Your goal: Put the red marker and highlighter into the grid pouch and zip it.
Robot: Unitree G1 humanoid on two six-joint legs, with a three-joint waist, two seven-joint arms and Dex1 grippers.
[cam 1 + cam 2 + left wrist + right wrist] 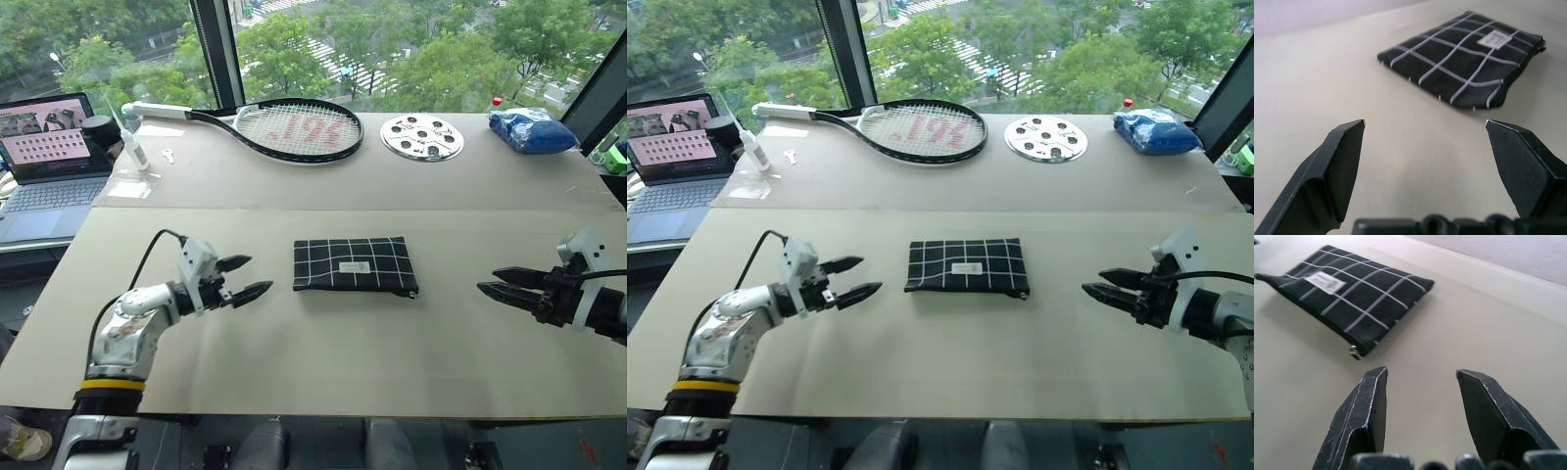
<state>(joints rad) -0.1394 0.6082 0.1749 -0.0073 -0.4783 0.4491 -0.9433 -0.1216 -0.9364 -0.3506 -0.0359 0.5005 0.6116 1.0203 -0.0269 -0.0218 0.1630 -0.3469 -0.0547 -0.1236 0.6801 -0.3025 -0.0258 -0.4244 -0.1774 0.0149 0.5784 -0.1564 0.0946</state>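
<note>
The grid pouch (355, 265) lies flat in the middle of the table, black with white grid lines and a small white label. Its zipper edge faces me, with a small metal zipper end (1354, 351) at its right corner. My left gripper (260, 274) hovers just left of the pouch, open and empty, pointing at it (1464, 58). My right gripper (486, 279) is further off to the pouch's right, open with nothing between its fingers (1421, 370). The red marker and the highlighter are out of view.
At the back of the table lie a tennis racket (284, 127), a round metal disc with holes (421, 137) and a blue bag (532, 130). An open laptop (49, 157) stands off the table's left side.
</note>
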